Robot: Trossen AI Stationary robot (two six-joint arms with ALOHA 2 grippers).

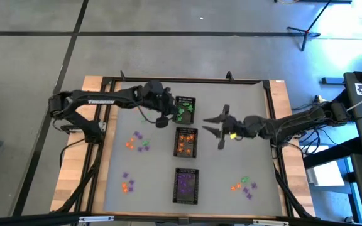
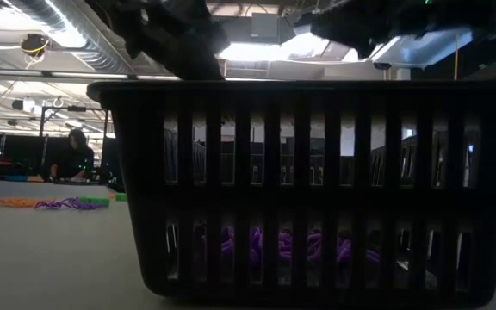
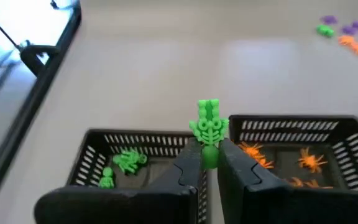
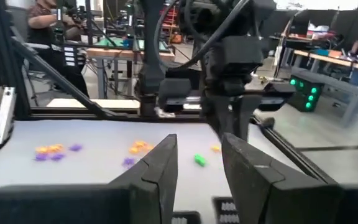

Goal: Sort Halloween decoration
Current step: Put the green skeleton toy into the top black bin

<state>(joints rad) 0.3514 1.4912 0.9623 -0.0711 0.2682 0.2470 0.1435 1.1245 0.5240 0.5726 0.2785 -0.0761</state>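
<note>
1. High view: the left gripper (image 1: 163, 119) is hovering at the 9 o'clock edge of the far black rectangular mesh tray holding green bits (image 1: 185, 109). The right gripper (image 1: 217, 125) is waiting at 3 o'clock of the middle black mesh tray with orange bits (image 1: 186, 140), fingers spread, nothing in them. The near black mesh tray with purple bits (image 1: 186, 186) is sitting at 6 o'clock. That is three trays in one column. Three loose clusters of tiny orange, green and purple plastic trinkets are lying on the grey table (image 1: 231, 163): two on the 9 o'clock side (image 1: 137, 142) (image 1: 127, 183), one at about 4 o'clock (image 1: 244, 186).

2. Low view: the near tray is filling the frame, purple pieces showing through the slats; arms are overhead and the fingers are not readable. A person is sitting far off in the room.

3. Left wrist view: the left gripper is clenching a small green plastic skeleton trinket (image 3: 209, 129) by its lower end, above the wall between the green and orange trays. It is looking light, stiff and slick; pinching across the flat torso seems safest, since thin limbs may snap or slip. About three green pieces are lying in the tray below. The 4 o'clock loose cluster (image 3: 340, 32) is lying beyond.

4. Right wrist view: the right fingers (image 4: 160, 163) are standing apart, empty.
</note>
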